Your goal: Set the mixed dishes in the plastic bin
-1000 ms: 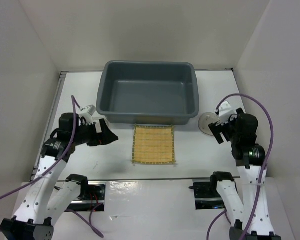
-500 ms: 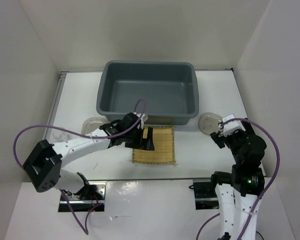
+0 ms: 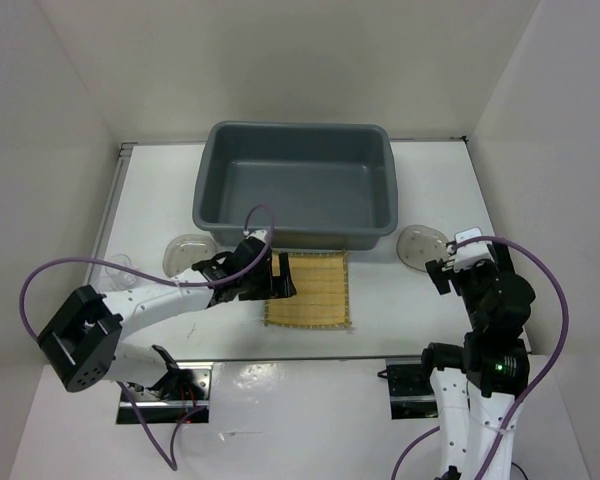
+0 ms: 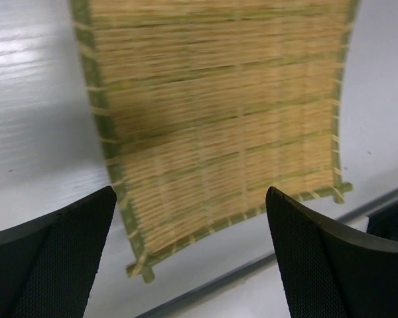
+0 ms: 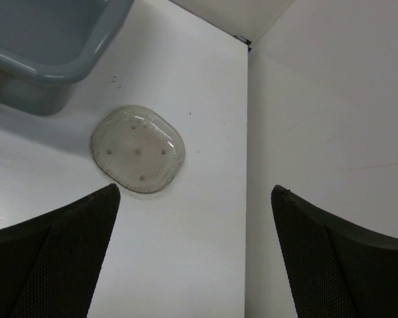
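Observation:
The tan woven mat [image 3: 310, 289] lies flat on the table just in front of the grey plastic bin [image 3: 295, 185]; it fills the left wrist view [image 4: 215, 126]. My left gripper [image 3: 277, 278] is open at the mat's left edge, above it. A clear plate [image 3: 420, 245] sits right of the bin, also in the right wrist view [image 5: 138, 148]. My right gripper [image 3: 448, 270] is open, near that plate. A second clear plate [image 3: 187, 250] and a small clear cup [image 3: 118, 270] sit left of the bin.
The bin's corner shows in the right wrist view [image 5: 53, 40]. White walls enclose the table on the left, right and back. A dark seam [image 4: 265, 265] runs along the table's near edge past the mat.
My left gripper has drawn back a little to the left, from over the mat to its left edge. The right arm has barely moved in the last half second.

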Controlling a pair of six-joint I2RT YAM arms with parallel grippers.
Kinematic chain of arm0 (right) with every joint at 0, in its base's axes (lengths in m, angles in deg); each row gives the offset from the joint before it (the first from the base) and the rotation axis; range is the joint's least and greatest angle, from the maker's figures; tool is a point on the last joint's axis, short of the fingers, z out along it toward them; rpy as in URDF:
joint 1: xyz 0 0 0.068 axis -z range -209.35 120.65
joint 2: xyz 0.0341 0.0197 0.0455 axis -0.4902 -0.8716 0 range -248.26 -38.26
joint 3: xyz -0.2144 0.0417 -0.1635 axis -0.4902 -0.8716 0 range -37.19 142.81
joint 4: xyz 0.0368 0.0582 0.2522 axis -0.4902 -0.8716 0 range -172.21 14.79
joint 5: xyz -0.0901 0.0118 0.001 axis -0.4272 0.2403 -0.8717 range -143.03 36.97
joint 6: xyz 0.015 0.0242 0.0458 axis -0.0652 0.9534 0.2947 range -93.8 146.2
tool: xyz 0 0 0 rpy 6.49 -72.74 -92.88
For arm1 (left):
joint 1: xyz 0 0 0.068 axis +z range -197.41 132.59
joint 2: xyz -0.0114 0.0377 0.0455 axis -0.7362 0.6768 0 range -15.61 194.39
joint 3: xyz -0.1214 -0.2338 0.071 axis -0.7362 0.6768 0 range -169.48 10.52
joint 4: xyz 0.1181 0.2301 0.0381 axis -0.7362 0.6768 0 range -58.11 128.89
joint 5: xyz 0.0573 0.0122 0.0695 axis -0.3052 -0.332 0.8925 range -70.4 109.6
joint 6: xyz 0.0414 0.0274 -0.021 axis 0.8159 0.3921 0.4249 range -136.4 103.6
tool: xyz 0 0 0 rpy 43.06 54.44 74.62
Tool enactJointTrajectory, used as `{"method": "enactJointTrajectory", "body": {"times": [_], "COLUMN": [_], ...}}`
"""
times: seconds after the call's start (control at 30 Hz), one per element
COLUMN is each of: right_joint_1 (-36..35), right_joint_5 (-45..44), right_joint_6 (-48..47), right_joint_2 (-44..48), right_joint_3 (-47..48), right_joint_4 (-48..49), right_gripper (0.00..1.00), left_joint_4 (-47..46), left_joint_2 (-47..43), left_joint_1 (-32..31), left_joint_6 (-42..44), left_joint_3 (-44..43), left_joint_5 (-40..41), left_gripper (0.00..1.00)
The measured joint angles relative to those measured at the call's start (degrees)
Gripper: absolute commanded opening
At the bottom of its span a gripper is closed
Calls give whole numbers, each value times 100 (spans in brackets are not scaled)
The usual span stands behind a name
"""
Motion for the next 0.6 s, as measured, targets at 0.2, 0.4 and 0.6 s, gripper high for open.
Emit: {"method": "enactJointTrajectory", "body": {"times": [0.2, 0.4, 0.6], "right_joint_1": [0, 0, 0], "right_joint_5": [122, 190, 208], "right_joint_6": [256, 341, 337], "right_joint_2": [0, 11, 330], "right_joint_3": [146, 181, 98], "right_joint_4": [9, 44, 129], "right_gripper": [99, 99, 99], "left_joint_4": [-205, -713, -2114], "left_joint_2": [0, 299, 1088], "left_joint_1": [232, 411, 529], "left_joint_6": [-400, -614, -645], "left_joint_3": [413, 678, 522], "left_joint_5": [166, -2, -654], "left_gripper": [100, 100, 100]}}
